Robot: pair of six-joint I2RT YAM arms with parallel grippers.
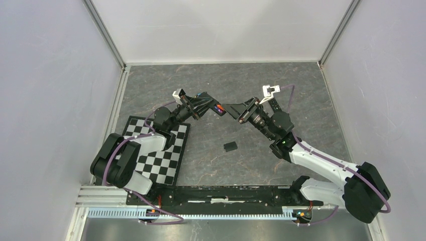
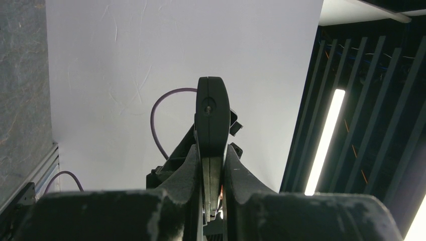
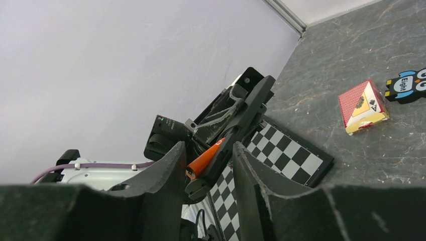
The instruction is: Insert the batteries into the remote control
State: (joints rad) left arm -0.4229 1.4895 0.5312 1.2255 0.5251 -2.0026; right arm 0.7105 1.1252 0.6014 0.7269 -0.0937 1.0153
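My left gripper [image 1: 200, 107] is raised over the middle of the table and shut on the black remote control [image 1: 213, 106]. The left wrist view shows the remote control [image 2: 212, 110] edge-on, pinched between those fingers [image 2: 188, 170]. An orange-red battery [image 3: 206, 158] lies in the remote control [image 3: 246, 110] near its lower end; from above the battery [image 1: 219, 108] is a small coloured spot. My right gripper [image 1: 232, 111] faces that end, jaws open, one finger on each side of the battery and the remote's tip [image 3: 209, 149]. A purple-blue battery is in view beside the orange-red one.
A small black flat piece [image 1: 230, 146] lies on the table below the grippers. A checkerboard mat [image 1: 158, 150] sits under the left arm. In the right wrist view, a red card box [image 3: 362, 106] and a blue-and-black owl gadget [image 3: 407, 86] lie on the dark tabletop.
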